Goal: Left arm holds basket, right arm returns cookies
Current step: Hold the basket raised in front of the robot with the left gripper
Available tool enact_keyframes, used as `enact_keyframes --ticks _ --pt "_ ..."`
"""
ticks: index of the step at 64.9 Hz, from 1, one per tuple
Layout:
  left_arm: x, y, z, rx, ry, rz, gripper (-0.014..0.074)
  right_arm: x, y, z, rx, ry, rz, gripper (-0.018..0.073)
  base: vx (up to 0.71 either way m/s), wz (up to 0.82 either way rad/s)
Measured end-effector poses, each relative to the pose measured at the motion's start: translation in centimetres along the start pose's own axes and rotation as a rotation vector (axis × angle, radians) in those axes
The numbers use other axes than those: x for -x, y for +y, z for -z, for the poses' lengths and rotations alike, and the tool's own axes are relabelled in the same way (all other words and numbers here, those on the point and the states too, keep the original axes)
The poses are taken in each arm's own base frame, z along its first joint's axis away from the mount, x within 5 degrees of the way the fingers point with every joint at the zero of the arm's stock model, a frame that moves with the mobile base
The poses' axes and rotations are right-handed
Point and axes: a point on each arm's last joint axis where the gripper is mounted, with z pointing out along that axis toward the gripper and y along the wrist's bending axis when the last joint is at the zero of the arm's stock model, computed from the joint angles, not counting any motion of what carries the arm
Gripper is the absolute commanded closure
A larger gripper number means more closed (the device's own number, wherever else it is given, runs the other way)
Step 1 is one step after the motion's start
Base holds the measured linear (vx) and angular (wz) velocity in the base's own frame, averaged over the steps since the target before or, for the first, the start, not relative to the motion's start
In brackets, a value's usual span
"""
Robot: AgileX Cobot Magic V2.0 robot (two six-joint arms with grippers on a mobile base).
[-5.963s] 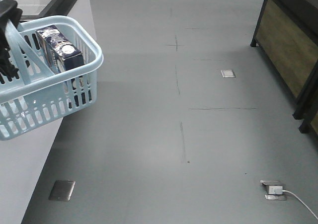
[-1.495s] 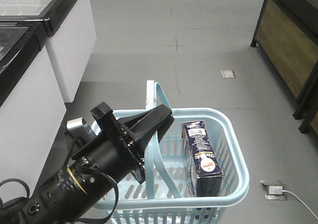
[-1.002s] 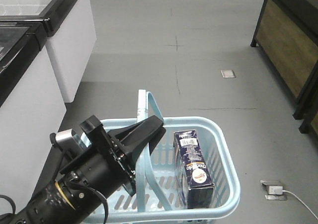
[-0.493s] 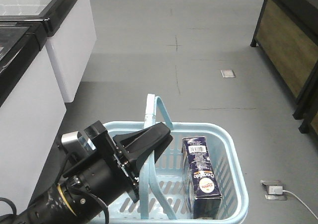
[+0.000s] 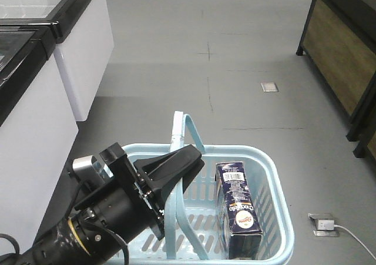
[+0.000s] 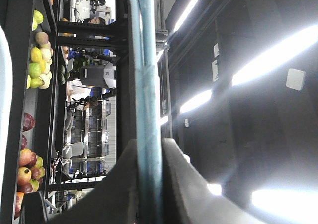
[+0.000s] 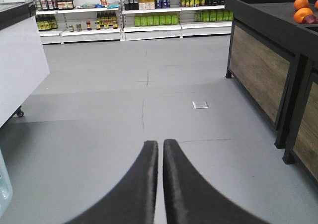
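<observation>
Low in front of the robot, the pale blue basket (image 5: 235, 149) has come across from high on the left and now hangs almost still, so it seems ready for the picking step; the cookie carton (image 5: 238, 209) stands upright in its right half, not yet taken out. The left hand (image 5: 187, 162) reaches forward from the lower left, closed on the hoop handle (image 5: 194, 130), while the right hand (image 7: 160, 147) points level over the floor (image 7: 99, 85) with fingers pressed together on nothing.
</observation>
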Motion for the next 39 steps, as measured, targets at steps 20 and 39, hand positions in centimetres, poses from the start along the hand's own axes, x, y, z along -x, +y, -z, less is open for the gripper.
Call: enact_keyframes --ticks 20,39 --pt "0.00 0.00 0.00 0.000 0.000 0.000 0.0599 0.00 0.00 0.00 0.000 0.000 0.000 0.0566 0.00 0.00" --pt "-0.03 0.00 0.00 0.000 0.004 -0.002 0.0599 0.00 0.00 0.00 0.000 0.000 0.000 0.0566 0.00 0.00"
